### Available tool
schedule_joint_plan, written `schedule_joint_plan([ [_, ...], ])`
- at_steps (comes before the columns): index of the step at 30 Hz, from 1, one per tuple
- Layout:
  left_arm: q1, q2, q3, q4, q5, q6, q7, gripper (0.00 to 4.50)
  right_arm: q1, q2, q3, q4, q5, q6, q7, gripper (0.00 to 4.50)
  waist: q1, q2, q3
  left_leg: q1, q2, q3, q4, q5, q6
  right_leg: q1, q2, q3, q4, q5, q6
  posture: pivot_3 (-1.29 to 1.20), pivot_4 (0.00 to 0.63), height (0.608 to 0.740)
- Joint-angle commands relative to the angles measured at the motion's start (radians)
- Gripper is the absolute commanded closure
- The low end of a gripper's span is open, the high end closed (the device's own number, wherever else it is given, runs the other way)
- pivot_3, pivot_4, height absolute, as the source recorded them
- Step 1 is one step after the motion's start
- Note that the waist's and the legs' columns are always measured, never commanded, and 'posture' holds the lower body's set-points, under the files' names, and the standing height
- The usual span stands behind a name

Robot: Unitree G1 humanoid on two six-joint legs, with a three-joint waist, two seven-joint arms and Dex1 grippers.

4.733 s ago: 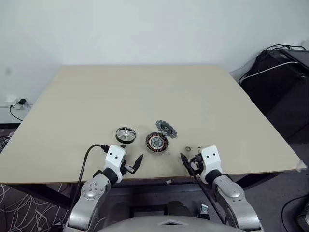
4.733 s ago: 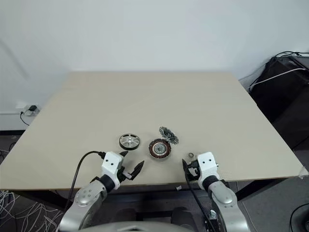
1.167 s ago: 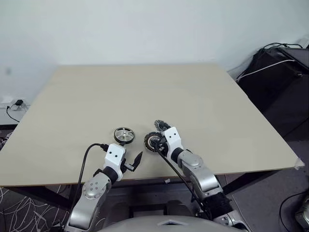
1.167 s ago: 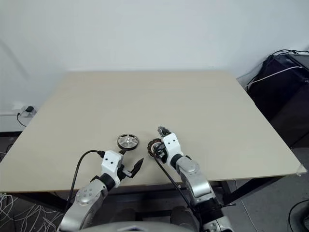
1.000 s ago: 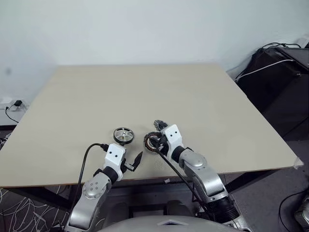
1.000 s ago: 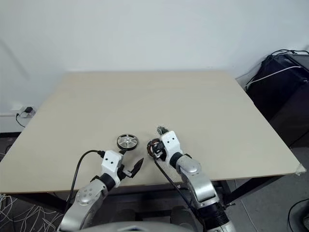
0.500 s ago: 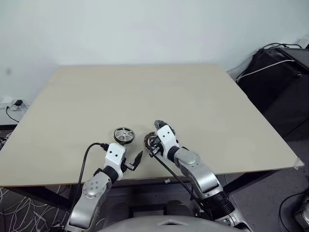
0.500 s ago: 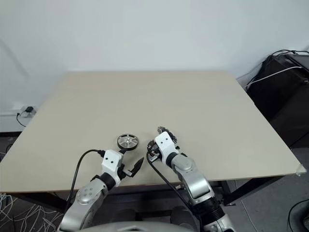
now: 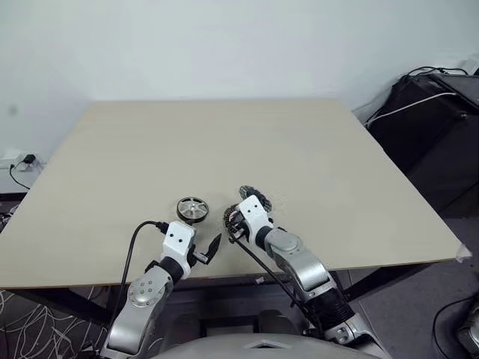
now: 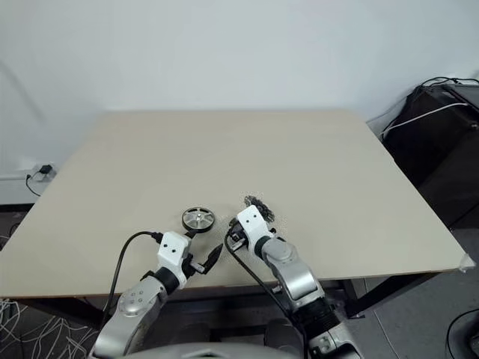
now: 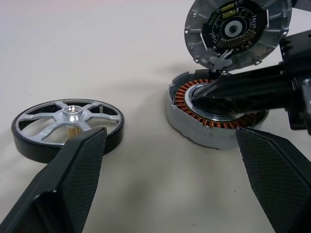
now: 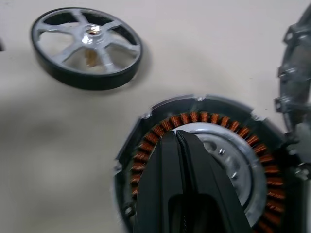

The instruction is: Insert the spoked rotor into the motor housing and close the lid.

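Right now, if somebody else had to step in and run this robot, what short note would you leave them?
Left gripper: open, empty, near the table edge, facing the parts.
Right gripper: shut, holding nothing, tips pressed on the silvery centre of the motor housing.
Spoked rotor: flat on the table, left of the housing, untouched.
Lid: just behind the housing, tilted up, its circuit-board face showing in the left wrist view.
Done: nothing assembled.
Left: put the rotor into the housing, then close the lid.

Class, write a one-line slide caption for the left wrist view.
Shut right gripper on the motor housing, spoked rotor alongside.
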Motion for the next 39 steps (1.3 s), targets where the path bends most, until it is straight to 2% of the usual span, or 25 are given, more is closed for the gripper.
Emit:
schedule_joint_plan([
  [1, -0.011, -0.005, 0.000, -0.024, 0.005, -0.025, 0.004, 0.00, -0.020, 0.000, -0.036, 0.015, -0.006, -0.022, -0.019, 4.46, 0.000, 0.000, 0.000, 0.000, 0.000, 0.000, 0.000, 0.000, 0.000, 0.000, 0.000, 0.000, 0.000, 0.000, 0.000, 0.00, 0.000, 0.740],
  [10, -0.011, -0.005, 0.002, -0.023, 0.003, -0.023, 0.004, 0.00, -0.002, -0.019, -0.068, -0.016, 0.007, -0.022, -0.012, 4.46, -0.001, 0.000, 0.000, 0.000, 0.000, 0.000, 0.000, 0.000, 0.000, 0.000, 0.000, 0.000, 0.000, 0.000, 0.000, 0.00, 0.000, 0.740],
  [26, -0.018, -0.004, 0.000, -0.016, 0.004, -0.024, 0.000, 0.00, 0.049, -0.019, -0.038, -0.197, 0.042, -0.038, 0.045, 4.46, -0.001, 0.000, 0.000, 0.000, 0.000, 0.000, 0.000, 0.000, 0.001, 0.000, 0.000, 0.000, 0.000, 0.000, 0.000, 0.00, 0.000, 0.740],
  [33, -0.018, -0.008, -0.001, -0.017, 0.006, -0.025, 0.005, 0.00, 0.054, -0.027, -0.024, -0.148, 0.034, -0.034, 0.054, 4.46, 0.000, 0.000, 0.000, 0.000, 0.000, 0.000, 0.000, 0.000, 0.000, 0.000, 0.000, 0.000, 0.000, 0.000, 0.000, 0.00, 0.000, 0.740],
  [36, -0.017, -0.029, 0.015, -0.014, 0.009, -0.039, 0.038, 0.00, 0.071, -0.039, -0.028, -0.132, 0.031, -0.042, 0.052, 4.46, 0.001, 0.000, 0.000, 0.000, 0.000, 0.000, 0.000, 0.000, 0.000, 0.000, 0.000, 0.000, 0.000, 0.000, 0.000, 0.00, 0.000, 0.740],
  [39, -0.030, -0.106, 0.097, 0.005, -0.005, -0.093, 0.154, 0.00, 0.107, -0.056, -0.048, -0.201, 0.058, -0.053, 0.070, 4.46, 0.004, 0.000, 0.000, -0.001, 0.000, 0.000, 0.000, 0.000, 0.001, 0.000, 0.000, 0.000, 0.000, 0.000, 0.000, 0.00, 0.000, 0.740],
])
